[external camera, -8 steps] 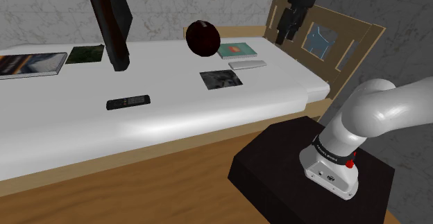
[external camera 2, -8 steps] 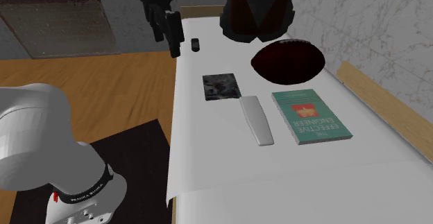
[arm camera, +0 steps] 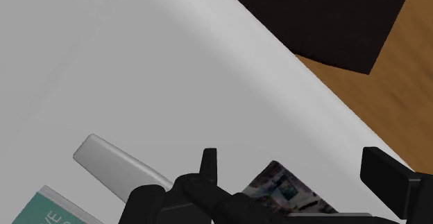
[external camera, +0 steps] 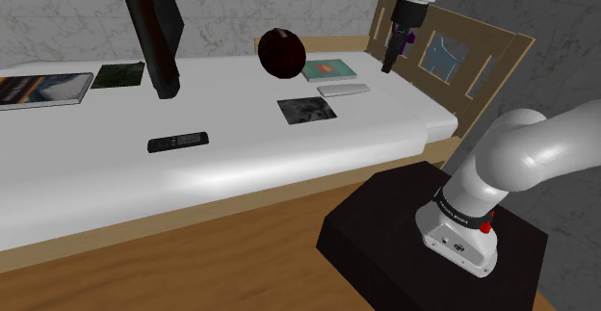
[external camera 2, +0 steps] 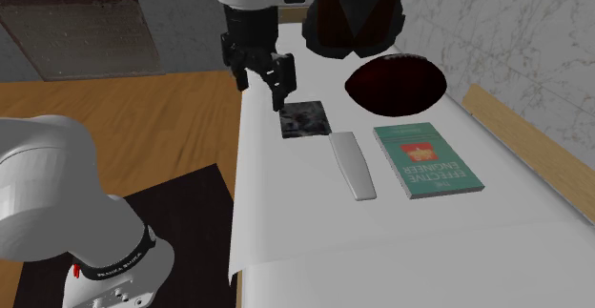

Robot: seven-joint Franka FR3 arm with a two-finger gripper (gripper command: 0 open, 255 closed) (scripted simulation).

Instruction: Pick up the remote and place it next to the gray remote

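Note:
A black remote (external camera: pixel 178 142) lies flat near the front edge of the white surface (external camera: pixel 241 165), well toward the shoulder view's left. The grey remote (external camera: pixel 344 90) rests near that view's right end, between a teal book (external camera: pixel 329 69) and a dark photo print (external camera: pixel 307 109). My gripper (external camera: pixel 388 65) hangs in the air above that end, open and holding nothing, far from the black remote. In the second exterior view the gripper (external camera 2: pixel 265 82) hovers just past the print (external camera 2: pixel 305 118) and the grey remote (external camera 2: pixel 352 166). The wrist view has the grey remote (arm camera: pixel 114 161) beside my open gripper (arm camera: pixel 298 181).
A dark red football (external camera: pixel 280 51) sits behind the teal book. A tall black object (external camera: pixel 149 30) stands toward the back of the surface, with more books (external camera: pixel 43 90) at the far end. A wooden frame (external camera: pixel 462 59) stands behind the gripper. My dark stand (external camera: pixel 405 232) sits on the wood floor.
The hand has swung in over the surface's end, come lower toward the print and grey remote, and turned. The objects on the surface have not moved.

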